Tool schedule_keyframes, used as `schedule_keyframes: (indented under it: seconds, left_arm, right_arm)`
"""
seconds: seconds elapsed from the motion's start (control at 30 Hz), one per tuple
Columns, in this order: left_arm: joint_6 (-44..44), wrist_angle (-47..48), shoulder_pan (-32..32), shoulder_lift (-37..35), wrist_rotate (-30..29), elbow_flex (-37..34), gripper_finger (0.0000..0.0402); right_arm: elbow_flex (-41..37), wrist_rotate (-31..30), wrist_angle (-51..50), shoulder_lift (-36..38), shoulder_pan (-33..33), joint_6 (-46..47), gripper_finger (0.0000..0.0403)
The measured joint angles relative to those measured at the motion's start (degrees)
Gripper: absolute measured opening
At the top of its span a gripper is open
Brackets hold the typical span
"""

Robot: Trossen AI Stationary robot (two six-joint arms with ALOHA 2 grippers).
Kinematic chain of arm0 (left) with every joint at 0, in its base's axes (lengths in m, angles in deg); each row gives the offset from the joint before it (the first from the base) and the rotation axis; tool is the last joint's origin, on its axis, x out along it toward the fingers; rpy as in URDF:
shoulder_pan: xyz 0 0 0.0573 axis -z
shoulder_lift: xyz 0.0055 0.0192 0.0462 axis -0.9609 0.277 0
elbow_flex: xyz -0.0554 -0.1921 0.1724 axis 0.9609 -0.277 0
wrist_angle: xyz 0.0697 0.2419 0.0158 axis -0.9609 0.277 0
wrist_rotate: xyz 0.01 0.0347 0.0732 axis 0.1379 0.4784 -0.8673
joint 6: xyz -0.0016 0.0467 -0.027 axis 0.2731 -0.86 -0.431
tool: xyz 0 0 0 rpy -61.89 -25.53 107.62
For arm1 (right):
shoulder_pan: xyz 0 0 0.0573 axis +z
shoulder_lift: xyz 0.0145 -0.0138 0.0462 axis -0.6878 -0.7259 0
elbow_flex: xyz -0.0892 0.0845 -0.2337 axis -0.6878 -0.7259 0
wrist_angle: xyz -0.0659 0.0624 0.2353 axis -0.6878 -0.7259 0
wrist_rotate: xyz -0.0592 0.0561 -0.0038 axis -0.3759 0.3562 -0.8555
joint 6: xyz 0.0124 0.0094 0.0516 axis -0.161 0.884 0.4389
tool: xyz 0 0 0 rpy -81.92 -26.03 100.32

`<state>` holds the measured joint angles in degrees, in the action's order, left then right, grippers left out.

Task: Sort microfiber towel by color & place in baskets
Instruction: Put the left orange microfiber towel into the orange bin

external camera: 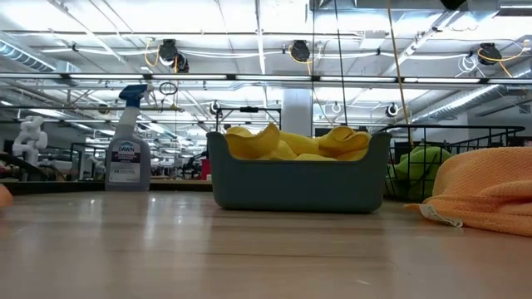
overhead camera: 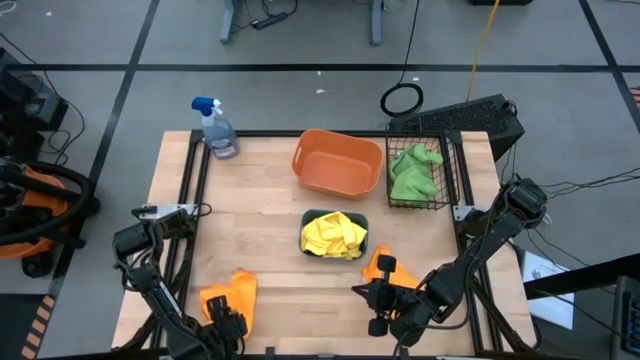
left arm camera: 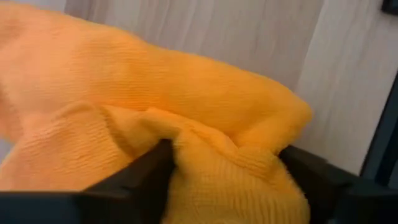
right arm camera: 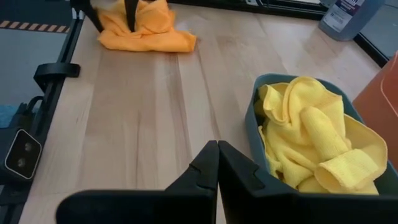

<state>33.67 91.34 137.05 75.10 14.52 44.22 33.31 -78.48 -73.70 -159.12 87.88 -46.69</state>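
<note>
An orange towel (overhead camera: pixel 232 292) lies bunched on the table near its front left. My left gripper (overhead camera: pixel 228 322) stands in it from above and is closing on a raised fold (left arm camera: pixel 224 162). My right gripper (right arm camera: pixel 217 155) is shut, holds nothing, and hovers by a second orange towel (overhead camera: pixel 380 266) at front right. Yellow towels (overhead camera: pixel 333 234) fill the teal tray (overhead camera: pixel 306 222) at mid-table. A green towel (overhead camera: pixel 412 172) lies in the black wire basket (overhead camera: pixel 447 170) at the back right. The orange tub (overhead camera: pixel 338 162) stands beside that basket. My left gripper is closing on a raised fold of the orange towel (left arm camera: pixel 236 168) between its two fingers (left arm camera: pixel 146 177), one on each side of the bunched cloth. The fingers come from above, pointing steeply down. The rest of the towel lies slack on the table.
A clear spray bottle with a blue nozzle (overhead camera: pixel 216 128) stands at the table's far left corner. Bare wood (right arm camera: pixel 143 124) lies between the left orange towel and the teal tray. The table's black frame (overhead camera: pixel 190 190) runs along its edges.
</note>
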Motion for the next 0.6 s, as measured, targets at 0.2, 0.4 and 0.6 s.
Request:
schedule_keyframes:
  seconds: [0.2, 0.4, 0.6]
  left_arm:
    - [-4.4, 2.2, -0.5, 0.0, -3.6, 0.8, 0.008]
    - [-5.1, 11.7, -0.9, -4.2, -13.0, 3.9, 0.0034]
    - [-10.3, 14.1, -0.9, -12.1, -29.7, 4.9, 0.0049]
  right_arm:
    - [0.0, 0.0, 1.7, 0.0, 0.0, -1.7, 0.0]
    - [-0.1, -0.5, 5.2, -0.2, -0.6, -4.2, 0.0]
    - [-1.8, -1.7, 15.3, -1.9, -1.6, -11.2, 0.0]
